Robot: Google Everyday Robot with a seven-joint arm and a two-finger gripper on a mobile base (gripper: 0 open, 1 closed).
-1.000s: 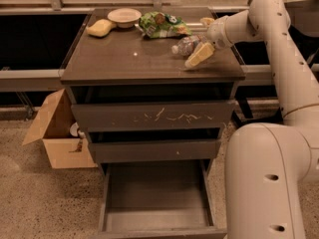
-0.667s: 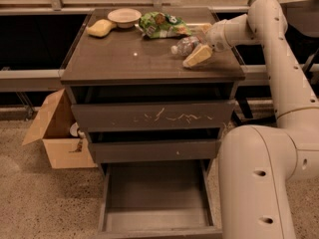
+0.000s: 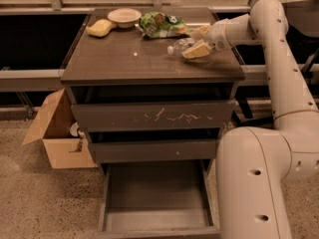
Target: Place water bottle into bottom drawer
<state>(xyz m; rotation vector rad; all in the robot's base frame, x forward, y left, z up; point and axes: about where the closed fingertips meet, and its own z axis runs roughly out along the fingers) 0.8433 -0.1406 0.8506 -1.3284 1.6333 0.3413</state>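
The water bottle [image 3: 180, 46], clear with a white cap, lies on its side on the right rear part of the cabinet top [image 3: 129, 59]. My gripper [image 3: 198, 41] reaches in from the right at tabletop height. One finger is behind the bottle and one in front of it, closing on its body. The bottle still rests on the top. The bottom drawer [image 3: 157, 195] is pulled out at floor level, and its grey floor is bare. Above it are the plain middle drawer [image 3: 154, 151] and the white-scratched top drawer [image 3: 154, 116], both closed.
A green chip bag [image 3: 160, 24], a white bowl [image 3: 124, 17] and a yellow sponge [image 3: 100, 28] lie at the back of the top. An open cardboard box [image 3: 57, 133] stands on the floor to the left. My arm and base [image 3: 254, 183] stand to the right of the drawers.
My gripper's fingers have drawn closer together around the water bottle, and the hand has shifted slightly left. The bottle has also shifted slightly left; the drawers and the other things stay where they were.
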